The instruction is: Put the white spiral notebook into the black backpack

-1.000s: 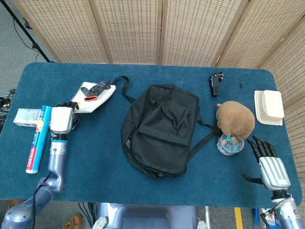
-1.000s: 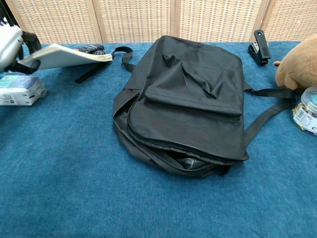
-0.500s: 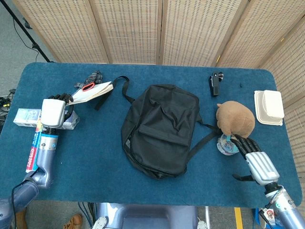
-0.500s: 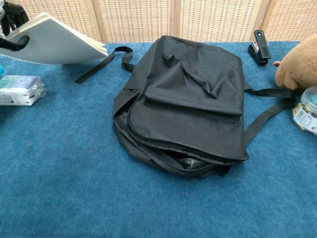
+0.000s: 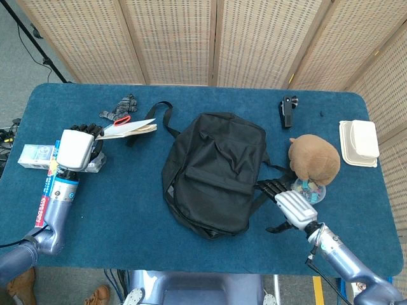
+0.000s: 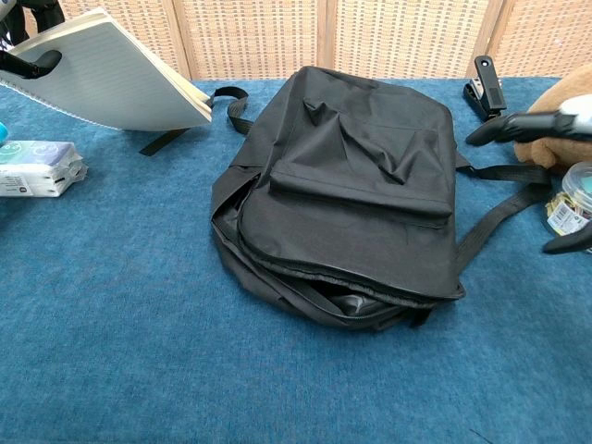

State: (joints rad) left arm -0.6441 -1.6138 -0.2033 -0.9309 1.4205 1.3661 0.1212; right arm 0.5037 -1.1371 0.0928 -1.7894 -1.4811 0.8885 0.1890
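While the left hand grips the white spiral notebook by its short end and holds it tilted above the blue table, the far corner of the pages points toward the black backpack. That bag lies flat mid-table with its zipper mouth gaping on the near side, one strap trailing right. Over there the right hand hovers just beside the bag's edge, fingers spread and holding nothing, close to a brown plush toy and a small clear jar. A grey glove lies behind the notebook, and a tissue pack sits below it.
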